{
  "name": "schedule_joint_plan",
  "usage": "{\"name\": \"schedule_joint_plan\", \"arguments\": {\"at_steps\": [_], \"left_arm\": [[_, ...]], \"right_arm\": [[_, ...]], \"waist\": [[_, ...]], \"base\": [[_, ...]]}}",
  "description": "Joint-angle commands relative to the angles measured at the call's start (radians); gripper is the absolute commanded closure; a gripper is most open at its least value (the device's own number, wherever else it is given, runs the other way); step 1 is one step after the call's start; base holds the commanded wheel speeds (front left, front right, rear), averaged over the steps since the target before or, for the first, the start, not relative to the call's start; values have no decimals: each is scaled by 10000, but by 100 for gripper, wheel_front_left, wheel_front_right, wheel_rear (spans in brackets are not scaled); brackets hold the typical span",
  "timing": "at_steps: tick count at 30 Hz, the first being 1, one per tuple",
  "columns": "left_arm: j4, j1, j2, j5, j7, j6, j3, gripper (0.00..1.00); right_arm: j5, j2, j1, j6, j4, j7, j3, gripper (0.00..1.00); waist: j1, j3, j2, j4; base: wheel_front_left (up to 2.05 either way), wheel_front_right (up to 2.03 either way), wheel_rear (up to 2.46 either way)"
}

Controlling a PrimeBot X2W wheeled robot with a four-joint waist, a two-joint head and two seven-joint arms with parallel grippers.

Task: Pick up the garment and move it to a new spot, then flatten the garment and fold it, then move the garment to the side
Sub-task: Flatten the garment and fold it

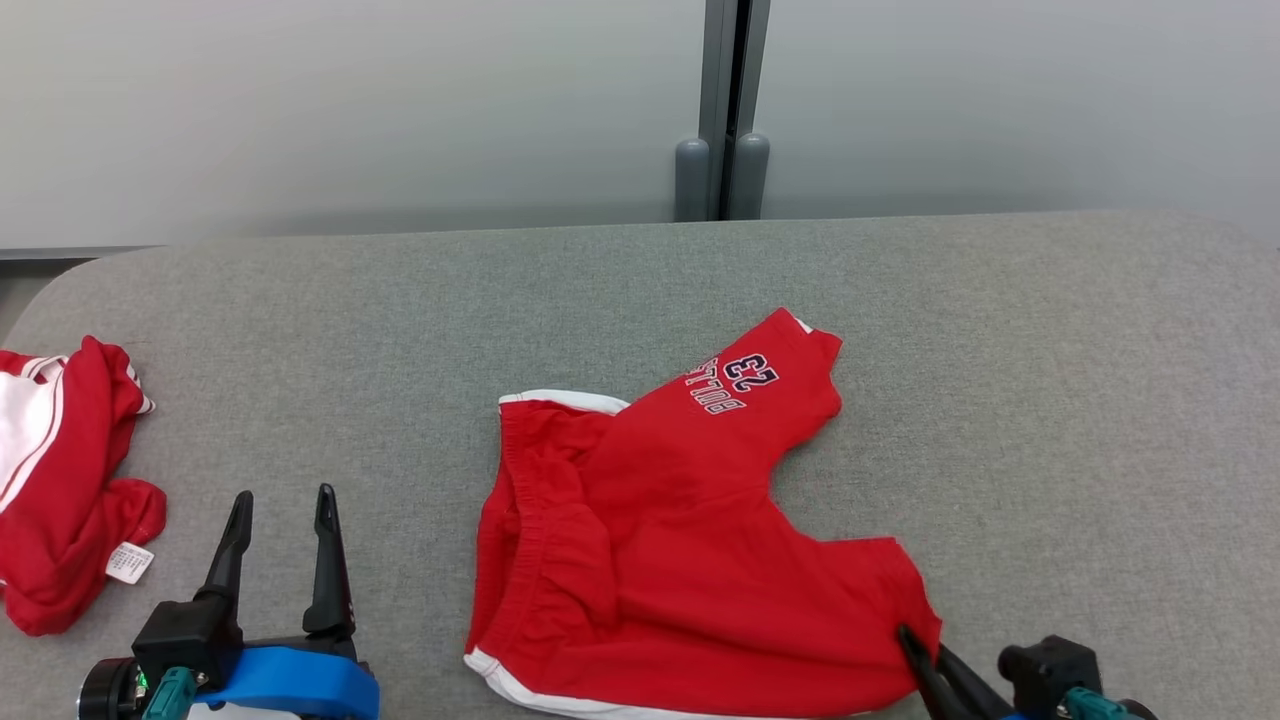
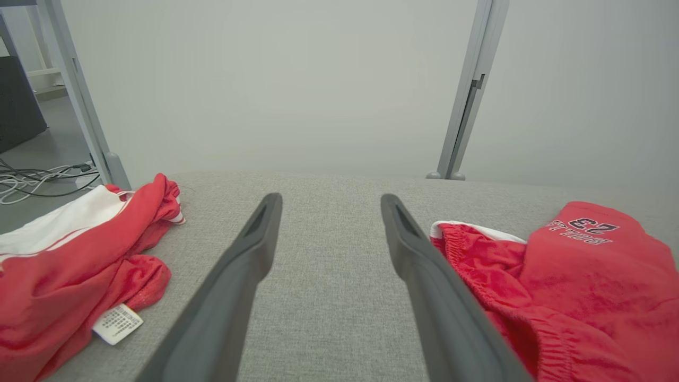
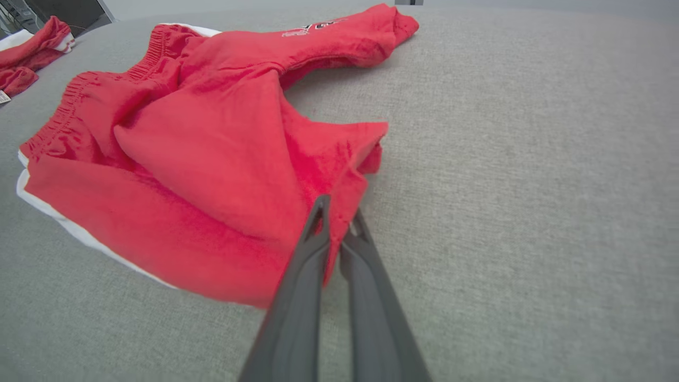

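Observation:
The garment (image 1: 680, 540) is a pair of red shorts with white trim and a "23" print, lying rumpled in the middle of the grey table (image 1: 1050, 400). It also appears in the left wrist view (image 2: 573, 281) and the right wrist view (image 3: 212, 159). My right gripper (image 1: 908, 640) is at the shorts' near right leg hem, shut on a fold of the red fabric (image 3: 339, 217). My left gripper (image 1: 283, 505) stands open over bare table to the left of the shorts, its fingers (image 2: 249, 249) holding nothing.
A second red and white garment (image 1: 60, 480) with a white label lies bunched at the table's left edge (image 2: 79, 254). A grey partition post (image 1: 722, 110) stands behind the table. Cables lie on the floor at the far left (image 2: 37, 180).

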Motion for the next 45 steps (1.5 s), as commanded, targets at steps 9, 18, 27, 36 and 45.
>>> {"name": "schedule_joint_plan", "arguments": {"at_steps": [9,18,27,36,45], "left_arm": [[18,-7,6,-25,-27,-13,-59,0],[-8,-191,-6,3,-28,-13,-138,0],[-35,-485,-23,-66,-27,-13,-183,0],[5,-672,-49,-97,-28,-13,-179,0],[-7,-724,-56,-51,-27,-13,-148,0]], "right_arm": [[-465,-243,-339,1,-1234,414,-417,0],[-621,-930,-2142,1,-270,704,-39,0],[-355,-1043,-3116,1,2143,515,589,0],[-111,-931,-3745,1,3953,276,1084,100],[133,-884,-4984,1,4315,-767,962,100]], "waist": [[1,-59,1,103],[1,130,1,309],[1,580,1,581],[1,844,1,719],[1,820,1,737]], "base": [[0,0,0],[0,0,0],[0,0,0],[0,0,0],[0,0,0]]}}
